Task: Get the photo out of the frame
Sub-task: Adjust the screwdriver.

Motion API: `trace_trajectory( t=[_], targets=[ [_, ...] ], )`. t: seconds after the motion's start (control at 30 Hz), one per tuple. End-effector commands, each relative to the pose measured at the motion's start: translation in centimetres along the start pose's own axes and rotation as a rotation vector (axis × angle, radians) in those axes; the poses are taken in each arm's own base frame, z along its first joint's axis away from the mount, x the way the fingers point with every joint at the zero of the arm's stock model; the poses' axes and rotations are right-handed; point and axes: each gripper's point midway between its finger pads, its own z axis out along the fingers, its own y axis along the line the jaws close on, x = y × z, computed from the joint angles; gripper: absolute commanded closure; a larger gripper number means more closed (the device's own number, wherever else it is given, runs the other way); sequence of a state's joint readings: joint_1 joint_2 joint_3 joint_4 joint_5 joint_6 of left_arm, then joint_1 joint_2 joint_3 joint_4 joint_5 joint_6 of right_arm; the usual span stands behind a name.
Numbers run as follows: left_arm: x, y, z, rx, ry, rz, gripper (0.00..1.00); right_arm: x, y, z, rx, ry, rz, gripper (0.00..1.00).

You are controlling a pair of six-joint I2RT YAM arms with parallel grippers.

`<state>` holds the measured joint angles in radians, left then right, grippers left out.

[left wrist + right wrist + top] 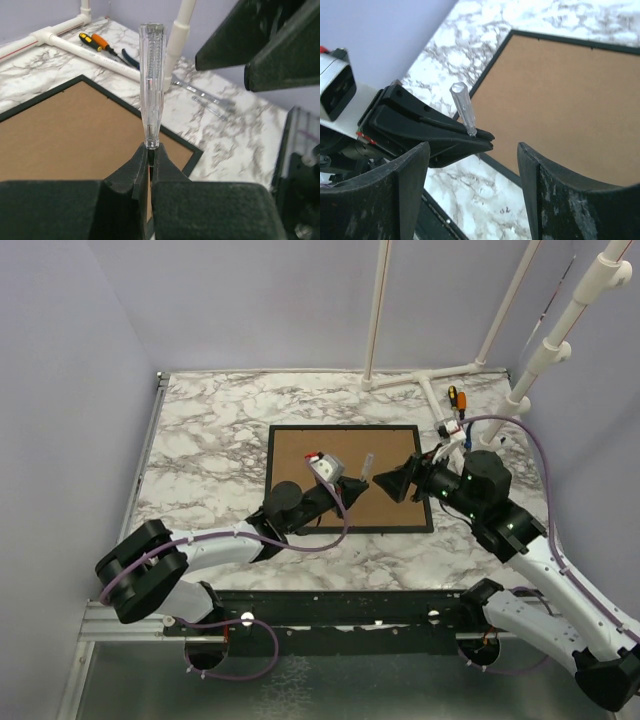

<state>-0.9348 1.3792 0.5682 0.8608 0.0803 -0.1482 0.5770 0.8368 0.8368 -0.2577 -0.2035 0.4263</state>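
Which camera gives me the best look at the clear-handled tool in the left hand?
Left wrist: the clear-handled tool stands upright, large and centred, pinched at its lower end by the left hand. Right wrist shows it smaller and tilted. Top external shows only a small pale sliver.

My left claw (150, 152) is pressed closed on the thin lower end of a slender clear plastic-handled tool (151, 75), which stands upright above my fingertips. Behind it lies the large rectangular frame (75, 135), brown fibreboard back up with a thin black border, flat on the white-and-grey marbled surface (240, 145). Beyond the frame's far edge runs a white plastic pipe (90, 50), with an orange-and-black screwdriver (97, 41) lying on the pipe's far side from the frame. Two flat silvery metal strips (205, 97) lie past the frame's far corner. Up to the frame's right hangs the right claw (222, 72), its black jaws apart.
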Motion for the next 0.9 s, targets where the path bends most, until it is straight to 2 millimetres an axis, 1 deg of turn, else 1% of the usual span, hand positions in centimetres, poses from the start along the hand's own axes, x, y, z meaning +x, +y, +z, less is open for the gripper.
trace_trajectory(
  t=[0.0, 0.1, 0.27, 0.37, 0.43, 0.47, 0.63, 0.77, 0.8, 0.87],
  targets=[
    [-4.7, -1.5, -0.4, 0.035, -0.160, -0.311, 1.00, -5.1, 2.0, -0.5, -0.104, -0.290, -0.077, 0.30],
    [-5.9, -2.2, -0.5, 0.065, -0.191, -0.393, 1.00, -5.1, 2.6, -0.3, -0.141, -0.285, -0.096, 0.33],
    [-8.2, -3.6, -1.1, 0.148, -0.253, -0.473, 1.00, -4.9, 4.4, 0.4, -0.251, -0.269, -0.102, 0.42],
    [-8.8, -4.4, -1.1, 0.191, -0.254, -0.471, 1.00, -5.0, 4.9, 0.5, -0.286, -0.280, -0.099, 0.49],
    [-8.9, -4.6, -1.2, 0.200, -0.255, -0.467, 1.00, -5.1, 5.0, 0.5, -0.290, -0.284, -0.094, 0.54],
    [-9.0, -4.5, -1.2, 0.196, -0.257, -0.467, 1.00, -5.1, 5.1, 0.5, -0.295, -0.282, -0.096, 0.55],
    [-9.0, -4.5, -1.2, 0.198, -0.258, -0.459, 1.00, -4.3, 5.9, 0.7, -0.350, -0.234, -0.112, 0.55],
    [-9.2, -4.8, -1.0, 0.213, -0.256, -0.457, 1.00, -3.5, 5.7, 1.4, -0.352, -0.187, -0.109, 0.58],
    [-9.2, -4.9, -1.0, 0.218, -0.253, -0.456, 1.00, -3.3, 5.7, 1.6, -0.352, -0.178, -0.108, 0.59],
    [-9.3, -5.1, -1.0, 0.230, -0.253, -0.453, 1.00, -3.1, 5.6, 1.8, -0.351, -0.165, -0.106, 0.68]
  ],
)
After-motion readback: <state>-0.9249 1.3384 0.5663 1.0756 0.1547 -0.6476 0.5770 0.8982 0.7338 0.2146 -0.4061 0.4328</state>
